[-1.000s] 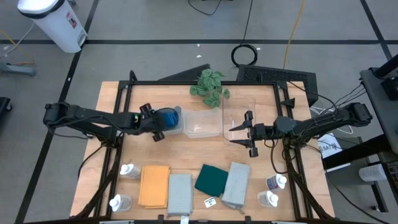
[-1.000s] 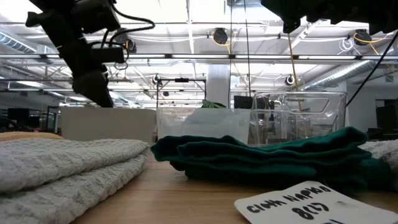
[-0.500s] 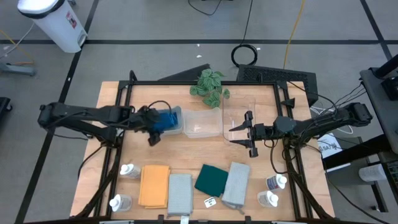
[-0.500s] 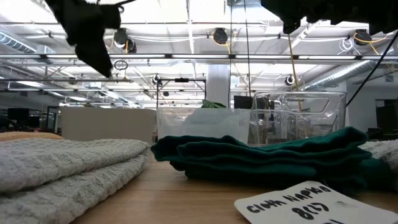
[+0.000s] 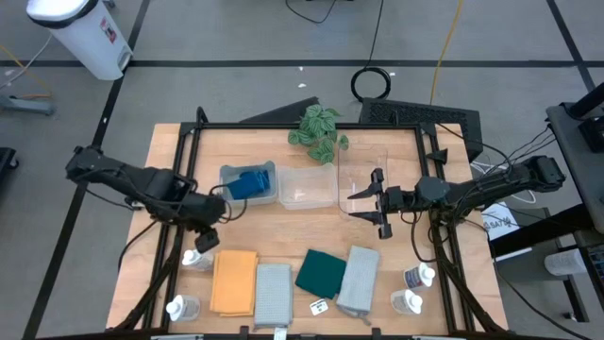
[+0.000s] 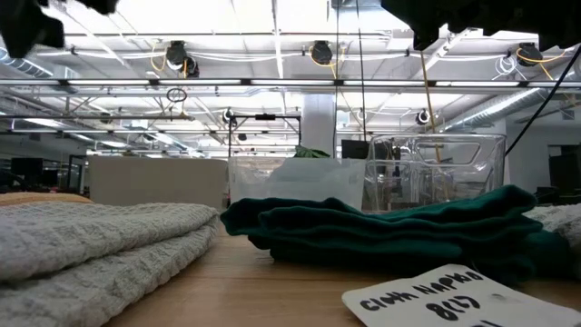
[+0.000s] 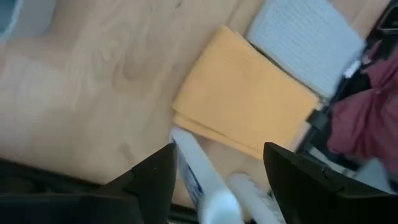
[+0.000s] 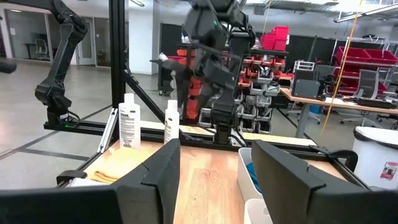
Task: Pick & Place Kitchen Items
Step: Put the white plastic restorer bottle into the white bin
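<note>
The left gripper (image 5: 206, 236) hangs over the table at about 8 o'clock from the table's middle, just above a white squeeze bottle (image 5: 193, 259), and its fingers (image 7: 152, 177) stand apart with nothing between them. In the left wrist view this bottle (image 7: 199, 186) lies right under the open fingers, beside the orange cloth (image 7: 245, 115). The orange cloth (image 5: 234, 281) and a pale grey cloth (image 5: 273, 294) lie side by side at 7 o'clock, with a second bottle (image 5: 179, 307) near the corner. A blue cloth sits inside the left grey bin (image 5: 226, 177) at 10 o'clock. The dark green cloth (image 5: 322, 272) and another grey cloth (image 5: 359, 279) lie at 6 o'clock, and two more bottles (image 5: 418, 277) stand at 4 o'clock. The right gripper (image 5: 370, 203) waits at 3 o'clock beside the right bin (image 5: 363, 161), its fingers spread and empty.
</note>
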